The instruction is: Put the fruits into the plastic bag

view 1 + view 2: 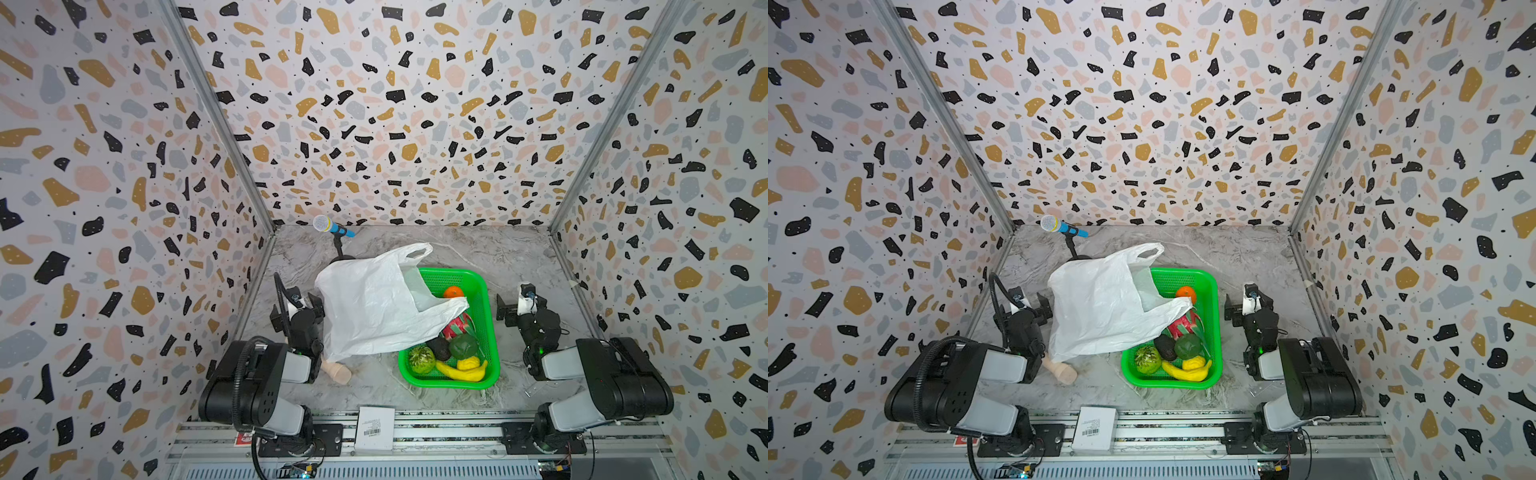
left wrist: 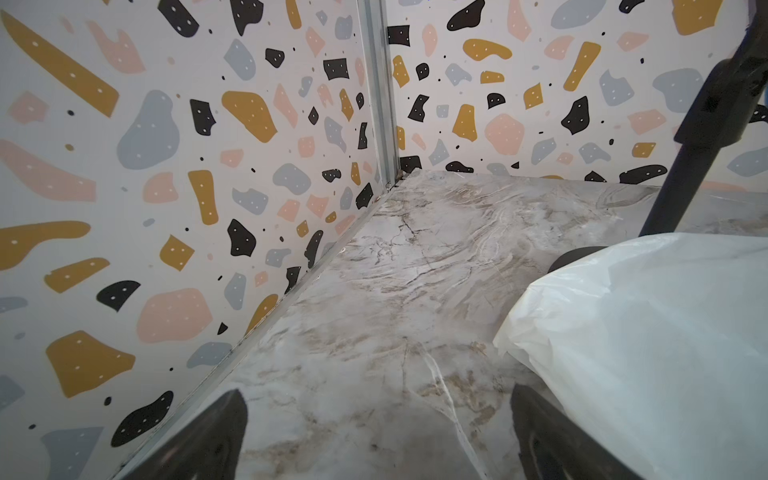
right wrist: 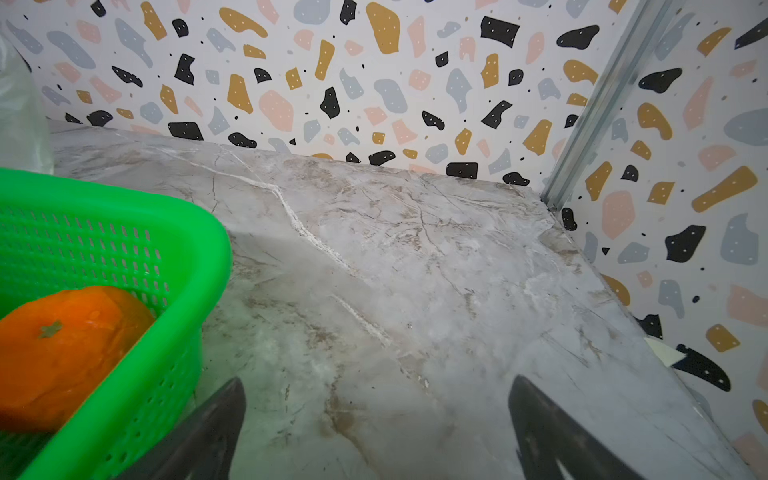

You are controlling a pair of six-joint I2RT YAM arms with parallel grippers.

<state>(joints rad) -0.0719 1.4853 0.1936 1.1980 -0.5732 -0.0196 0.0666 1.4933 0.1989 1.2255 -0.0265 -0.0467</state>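
The white crinkled plastic bag point(image 1: 374, 303) point(image 1: 1100, 307) lies on the marble table, and one handle drapes over the green basket point(image 1: 453, 272). Several fruits sit in the basket: an orange point(image 1: 453, 292) point(image 3: 62, 345), dragon fruit point(image 1: 457, 326), avocado point(image 1: 439, 348), round green fruit point(image 1: 463, 347), bumpy green fruit point(image 1: 421, 360), banana point(image 1: 461, 372) and a small yellow piece point(image 1: 468, 363). My left gripper point(image 1: 297, 309) point(image 2: 378, 392) stands open and empty left of the bag point(image 2: 644, 332). My right gripper point(image 1: 521, 305) point(image 3: 376, 384) is open and empty right of the basket point(image 3: 174, 232).
A beige wooden cylinder point(image 1: 338, 371) lies at the bag's near edge. Behind the bag a blue microphone point(image 1: 328, 225) stands on a black stand point(image 2: 698, 145). A white box point(image 1: 375, 428) rests on the front rail. Patterned walls close in three sides.
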